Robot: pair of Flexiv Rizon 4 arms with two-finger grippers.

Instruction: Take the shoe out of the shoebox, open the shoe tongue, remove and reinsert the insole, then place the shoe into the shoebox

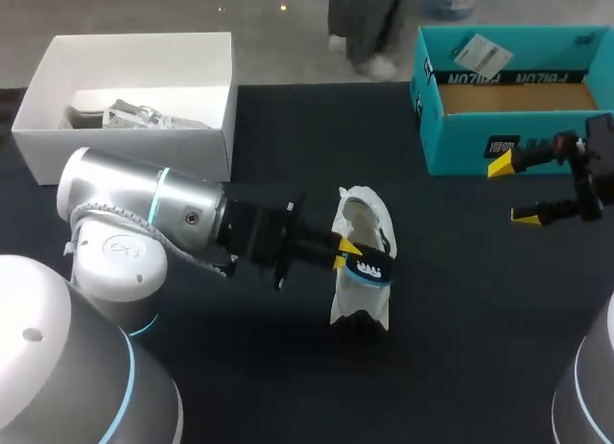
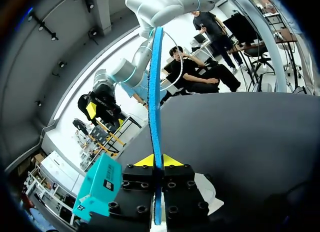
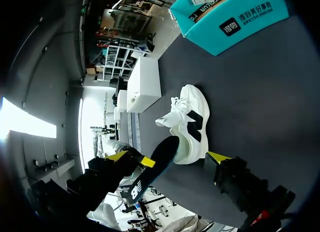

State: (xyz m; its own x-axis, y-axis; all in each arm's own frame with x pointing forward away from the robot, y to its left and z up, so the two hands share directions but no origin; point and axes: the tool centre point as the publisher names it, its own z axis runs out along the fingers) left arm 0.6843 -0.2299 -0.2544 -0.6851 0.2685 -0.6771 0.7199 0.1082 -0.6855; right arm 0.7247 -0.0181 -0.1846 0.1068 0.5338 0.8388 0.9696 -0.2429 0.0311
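The white shoe [image 1: 362,300], w/ a black mark on its side, is seen standing on the dark table [image 1: 460,319], outside both boxes and approx. midway between them. The insole [image 1: 370,266], dark w/ a blue edge, is pinched by the left gripper [image 1: 345,253]. In the left wrist view it is clamped edge-on between the two yellow tips and runs straight out ahead of them. In the head view the insole is held across the shoe's mid part, just over the tongue area; whether it touches the shoe cannot be told. The right gripper [image 1: 515,190] is held w/ fingers spread wide and nothing between them, just in front of the teal shoebox [image 1: 460,142] and well apart from the shoe. The teal shoebox is set at the table's far right, opening up. Only its bare brown cardboard floor is shown inside, plus a white label [image 1: 483,53] by the far wall. The white box [image 1: 125,151] is set at the far left, also open at the top. Crumpled whitish-grey packing [image 1: 134,116] is seen lying in its near part; what it is exactly cannot be made out. In the right wrist view the shoe is shown side-on ahead of the gripper, w/ both boxes beyond it.
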